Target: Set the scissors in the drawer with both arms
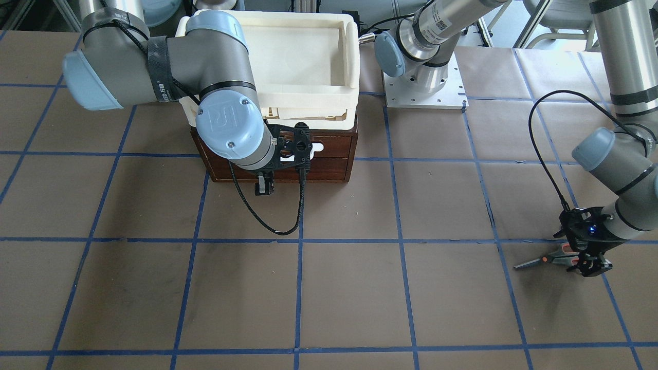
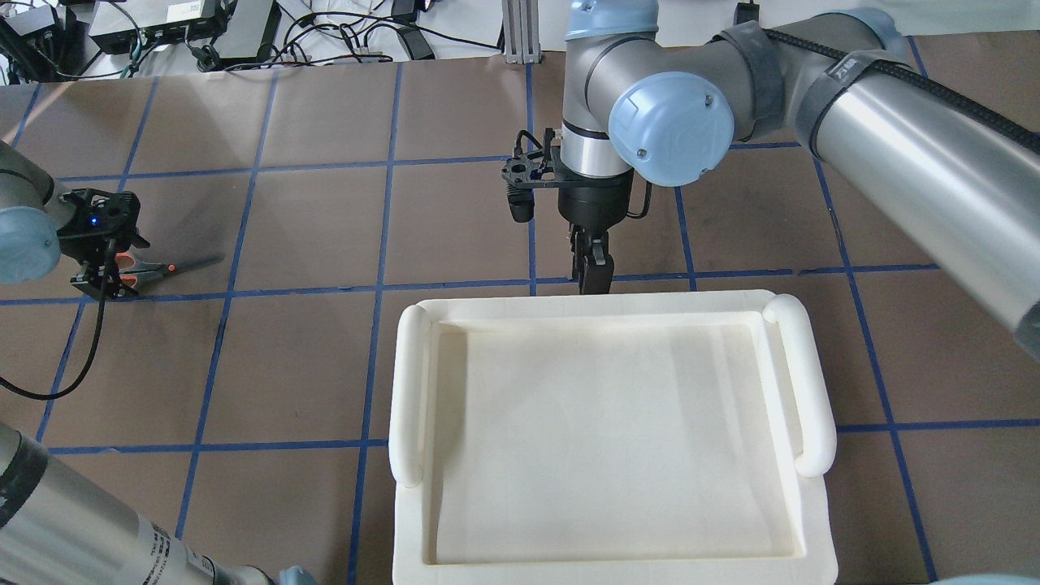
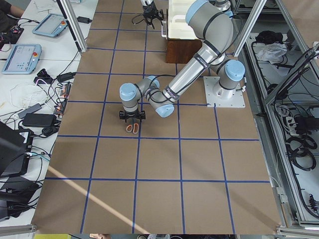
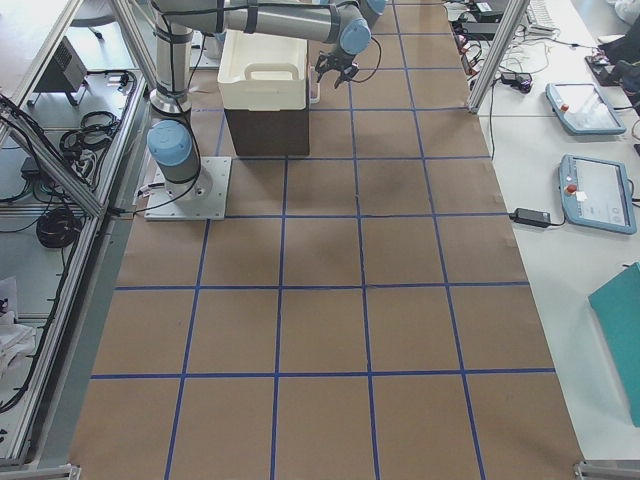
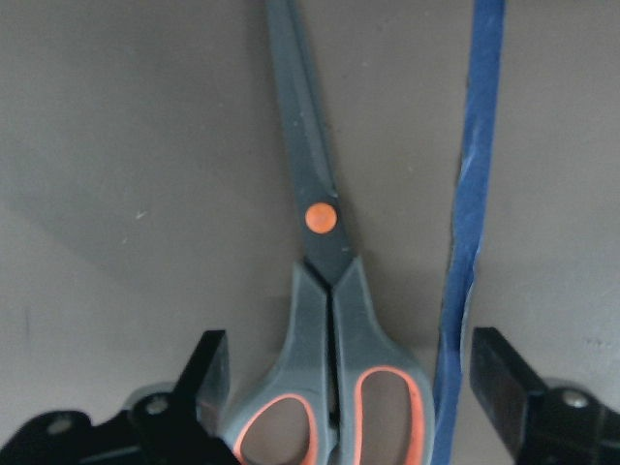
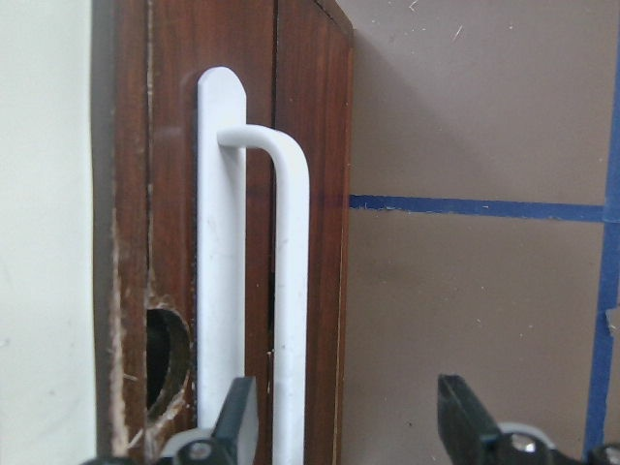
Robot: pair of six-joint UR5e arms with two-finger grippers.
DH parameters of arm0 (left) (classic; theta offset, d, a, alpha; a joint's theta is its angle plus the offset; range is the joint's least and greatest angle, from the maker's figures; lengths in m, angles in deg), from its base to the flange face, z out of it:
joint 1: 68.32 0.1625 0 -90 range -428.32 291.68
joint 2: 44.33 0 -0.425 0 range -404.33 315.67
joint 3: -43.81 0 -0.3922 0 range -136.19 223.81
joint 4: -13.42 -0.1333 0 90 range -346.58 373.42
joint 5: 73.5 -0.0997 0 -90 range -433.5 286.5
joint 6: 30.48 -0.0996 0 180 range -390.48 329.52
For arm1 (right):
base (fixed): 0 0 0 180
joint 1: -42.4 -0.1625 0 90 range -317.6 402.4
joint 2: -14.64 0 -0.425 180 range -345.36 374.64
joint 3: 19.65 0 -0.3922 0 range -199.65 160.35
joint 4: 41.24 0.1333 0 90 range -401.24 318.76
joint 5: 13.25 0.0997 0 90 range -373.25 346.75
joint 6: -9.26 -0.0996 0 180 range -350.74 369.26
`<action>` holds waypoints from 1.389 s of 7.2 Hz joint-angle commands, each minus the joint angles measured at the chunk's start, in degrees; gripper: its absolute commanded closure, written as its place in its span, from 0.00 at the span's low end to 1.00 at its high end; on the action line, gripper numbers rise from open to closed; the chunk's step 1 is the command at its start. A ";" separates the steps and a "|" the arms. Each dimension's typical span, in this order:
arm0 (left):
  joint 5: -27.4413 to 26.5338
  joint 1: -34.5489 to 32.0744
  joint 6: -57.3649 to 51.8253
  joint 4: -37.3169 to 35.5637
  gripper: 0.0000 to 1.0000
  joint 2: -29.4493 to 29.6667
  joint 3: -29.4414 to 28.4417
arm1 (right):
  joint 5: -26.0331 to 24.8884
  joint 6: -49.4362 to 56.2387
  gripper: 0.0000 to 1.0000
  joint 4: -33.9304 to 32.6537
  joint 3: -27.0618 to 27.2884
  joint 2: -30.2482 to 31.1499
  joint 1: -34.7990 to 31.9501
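Scissors (image 5: 325, 262) — light, rigid, blades at 12 o'clock; pinch the loops (image 5: 308, 373). Left fingers (image 5: 208, 370) spread astride them — right fingers (image 6: 240, 415) open round drawer handle (image 6: 291, 291).

The front-facing camera is looking steeply down over the table (image 1: 349, 298); the overhead is looking forward from the opposite side. Both are sharing the cream tray (image 1: 351, 56). Side cameras are watching lengthwise from afar; wrist cameras are hovering close.
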 commanded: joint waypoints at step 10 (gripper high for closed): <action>0.07 -0.35 -2.08 0.15 1.00 -0.82 -0.83 | -2.65 0.86 0.90 -9.75 -0.20 -2.91 -0.28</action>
